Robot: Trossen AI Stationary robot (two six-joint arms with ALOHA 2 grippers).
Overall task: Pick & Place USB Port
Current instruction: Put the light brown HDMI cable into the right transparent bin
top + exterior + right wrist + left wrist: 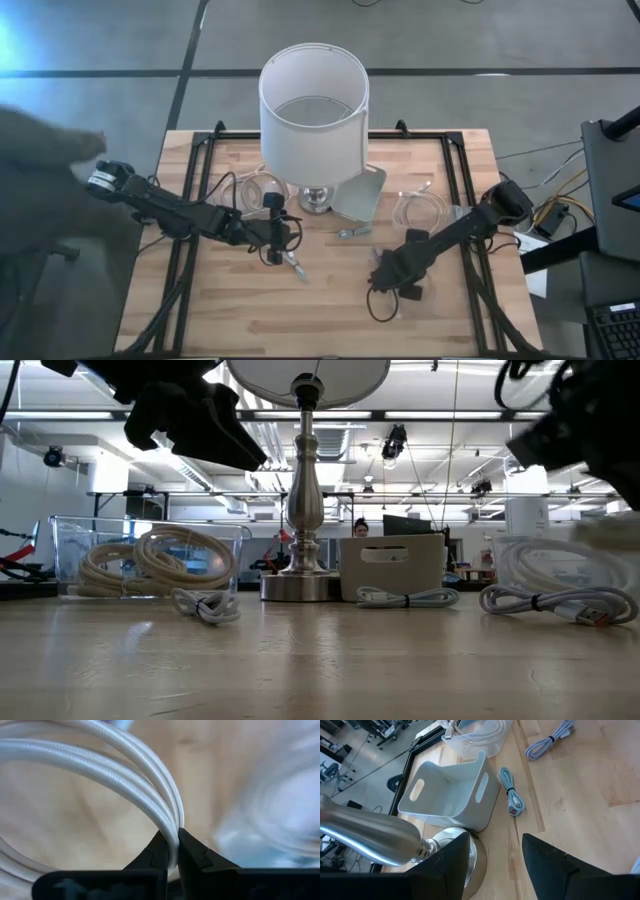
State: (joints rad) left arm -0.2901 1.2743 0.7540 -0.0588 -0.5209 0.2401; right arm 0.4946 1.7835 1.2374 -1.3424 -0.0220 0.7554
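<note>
Grey workshop floor surrounds a pale wooden counter framed by black rails. A table lamp stands at the counter's far middle, its white shade hiding most of its chrome base. Just right of the base sits a white handled bin, which the left wrist view shows standing upright with its opening facing up. A clear container holding coiled white cables sits left of the lamp; a second clear container sits to the right.

Left arm: reaches in from the left edge, stretched low across the counter, ending in front of the lamp. The left claw stands partly open and holds nothing, hovering above the wood near the lamp base. A small bundled grey USB cable lies flat on the counter just beside the bin, apart from that claw.

Right arm: extends diagonally from the right rear toward the front centre, wrist angled down. The right claw is pinched nearly together on a loop of white braided cable, held above the wood. From above, a dark loop trails beneath this claw.

Another bundled white cable lies on the right side of the counter.
</note>
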